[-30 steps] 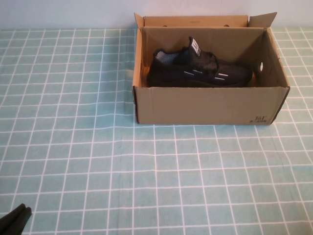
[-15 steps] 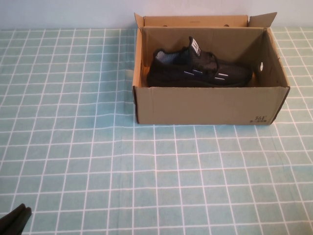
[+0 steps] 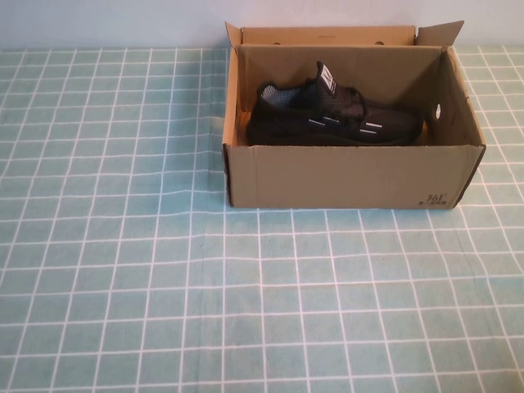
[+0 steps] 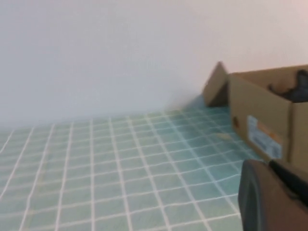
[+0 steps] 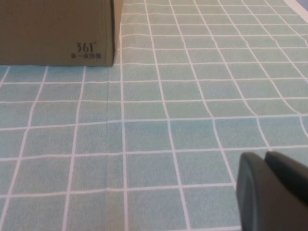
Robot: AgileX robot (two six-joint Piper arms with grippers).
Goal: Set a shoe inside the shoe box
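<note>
The black knit shoe (image 3: 336,116) lies on its sole inside the brown cardboard shoe box (image 3: 352,176) at the back of the table, toe to the right. Neither gripper shows in the high view. In the left wrist view my left gripper (image 4: 269,163) hangs shut and empty over the tablecloth, well apart from the shoe box (image 4: 257,120), with a bit of the shoe (image 4: 294,89) showing over its rim. In the right wrist view my right gripper (image 5: 265,155) is shut and empty above the cloth, apart from the box's printed corner (image 5: 55,29).
A green checked tablecloth (image 3: 246,295) covers the table. A pale wall (image 3: 115,23) runs behind the box. The box's small flaps (image 3: 438,34) stand up at its far corners.
The dark tip of my left gripper, seen at the lower left corner of the high view before, has drawn back out of that view. The shoe and box have not moved.
</note>
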